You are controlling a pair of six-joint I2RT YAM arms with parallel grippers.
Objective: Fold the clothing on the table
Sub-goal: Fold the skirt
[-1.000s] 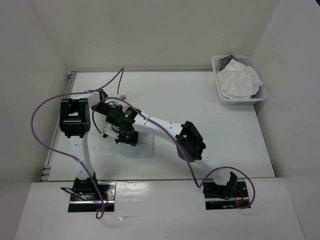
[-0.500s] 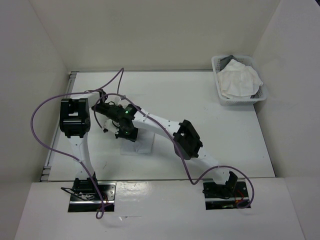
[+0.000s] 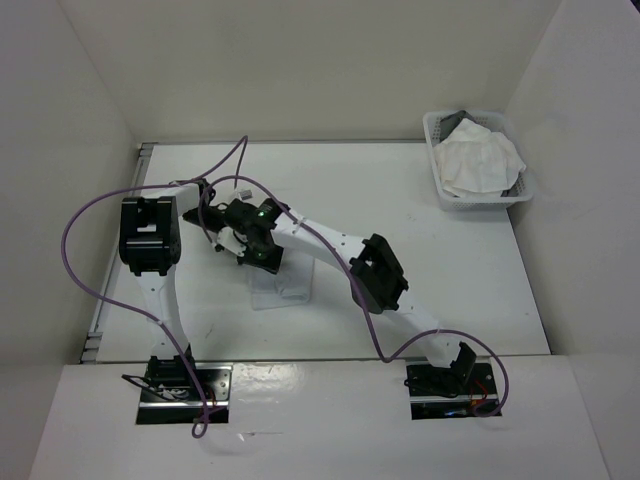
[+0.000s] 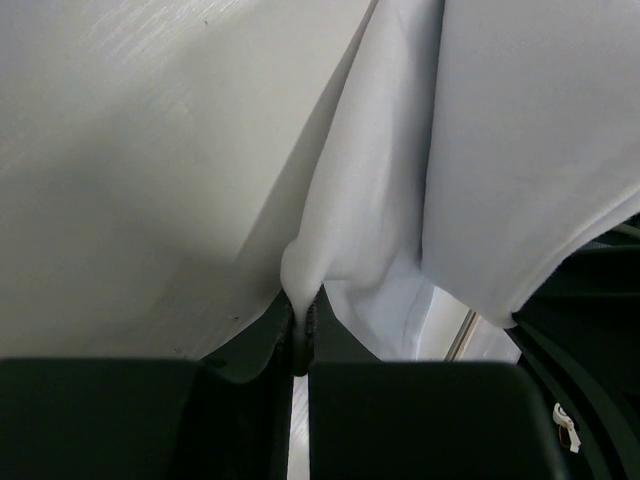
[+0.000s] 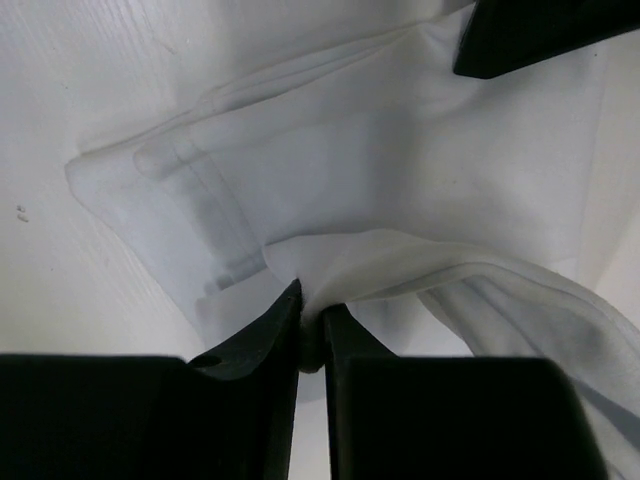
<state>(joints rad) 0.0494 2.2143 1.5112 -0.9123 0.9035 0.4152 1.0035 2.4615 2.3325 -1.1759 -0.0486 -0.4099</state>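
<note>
Two pinches hold: your left claw [image 4: 300, 345] and right claw [image 5: 312, 345] each clench a fold of the clothing [image 5: 420, 170], part raised, the rest lying left of centre on the surface [image 3: 450, 260]. Keep the left pinch still while the right one lays its fold down and lets go, so the fold lands square. Right arm [image 3: 330, 245] stretches across leftward; left arm [image 3: 150, 240] stands bent beside it.

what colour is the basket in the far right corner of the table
White, with an open lattice wall; the basket shows best in the top external view.
</note>
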